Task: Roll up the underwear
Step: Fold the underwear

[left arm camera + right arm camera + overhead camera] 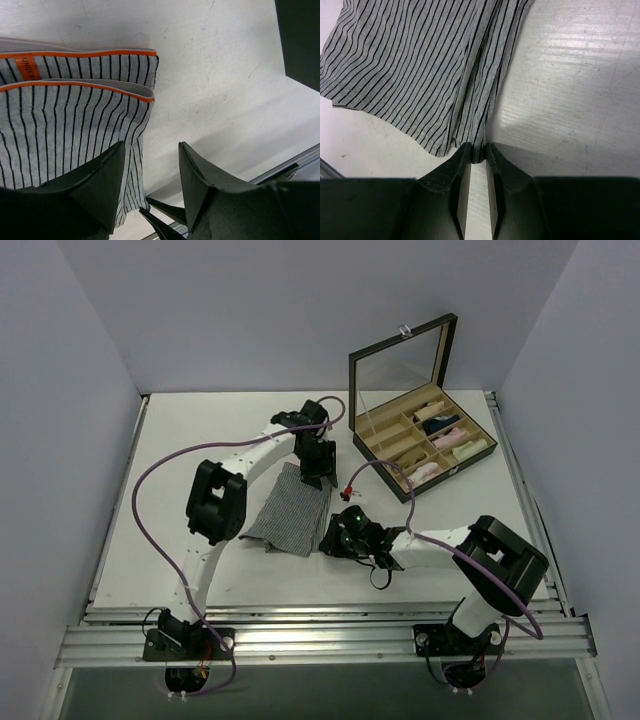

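The underwear (290, 510) is grey cloth with fine dark stripes, lying flat on the table between the two arms. Its orange waistband edge shows in the left wrist view (90, 52). My left gripper (318, 478) is open above the garment's far right corner, one finger (102, 185) over the cloth and the other over bare table. My right gripper (335, 538) is shut on a pinched fold at the underwear's near right edge (478, 150), low on the table.
An open dark box (420, 440) with a mirrored lid stands at the back right; its compartments hold several small rolled garments in pink, cream and dark colours. A metal rail (320, 635) runs along the table's near edge.
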You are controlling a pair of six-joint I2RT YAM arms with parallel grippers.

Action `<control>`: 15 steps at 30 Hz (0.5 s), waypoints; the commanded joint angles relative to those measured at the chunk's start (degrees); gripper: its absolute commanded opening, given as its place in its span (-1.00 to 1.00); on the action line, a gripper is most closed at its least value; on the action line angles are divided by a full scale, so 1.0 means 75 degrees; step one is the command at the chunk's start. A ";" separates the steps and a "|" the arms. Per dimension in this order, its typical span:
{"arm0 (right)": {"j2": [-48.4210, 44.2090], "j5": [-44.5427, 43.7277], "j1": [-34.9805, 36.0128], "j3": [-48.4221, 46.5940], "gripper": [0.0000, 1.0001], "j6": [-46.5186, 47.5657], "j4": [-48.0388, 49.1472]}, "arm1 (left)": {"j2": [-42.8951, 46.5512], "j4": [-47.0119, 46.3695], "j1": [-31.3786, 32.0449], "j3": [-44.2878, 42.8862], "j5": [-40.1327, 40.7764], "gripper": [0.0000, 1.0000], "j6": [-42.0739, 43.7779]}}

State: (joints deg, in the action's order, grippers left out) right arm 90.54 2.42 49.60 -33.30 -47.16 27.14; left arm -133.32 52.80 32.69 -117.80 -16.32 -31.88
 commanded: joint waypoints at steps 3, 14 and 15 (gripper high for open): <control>0.0068 -0.0006 0.0066 -0.0025 -0.72 -0.0006 0.0097 | -0.0201 0.0191 0.0060 -0.0430 0.0148 0.08 0.0102; 0.0150 0.0053 0.0066 -0.0037 -0.81 0.0018 0.0073 | -0.0470 0.0414 0.0025 -0.0805 0.0535 -0.75 -0.0074; 0.0139 0.0053 0.0066 -0.0025 -0.81 0.0030 0.0073 | -0.0494 0.0425 -0.0010 -0.0829 0.0523 -0.86 -0.0074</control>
State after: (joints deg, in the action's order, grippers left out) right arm 91.02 2.83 49.60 -33.30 -47.13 27.68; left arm -136.64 55.27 33.17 -120.77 -13.58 -32.67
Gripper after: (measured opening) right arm 0.097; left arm 0.123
